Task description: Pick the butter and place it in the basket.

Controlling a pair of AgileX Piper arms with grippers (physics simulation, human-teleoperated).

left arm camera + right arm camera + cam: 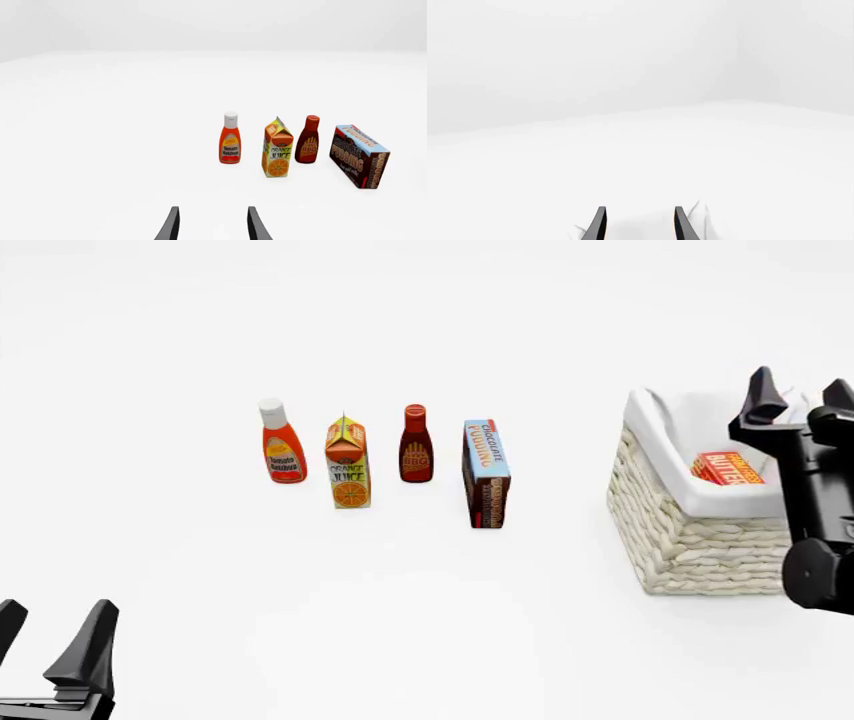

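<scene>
The butter, a small red-orange box with yellow lettering, lies inside the cream wicker basket on its white liner at the right of the front view. My right gripper is open and empty, raised above the basket's far right side, apart from the butter. In the right wrist view its fingers point over the basket's white liner, and the butter is out of view there. My left gripper is open and empty at the near left; its fingers face the groceries.
A row of groceries stands mid-table: tomato ketchup bottle, orange juice carton, BBQ sauce bottle and chocolate pudding box. They also show in the left wrist view: ketchup, juice, BBQ sauce, pudding.
</scene>
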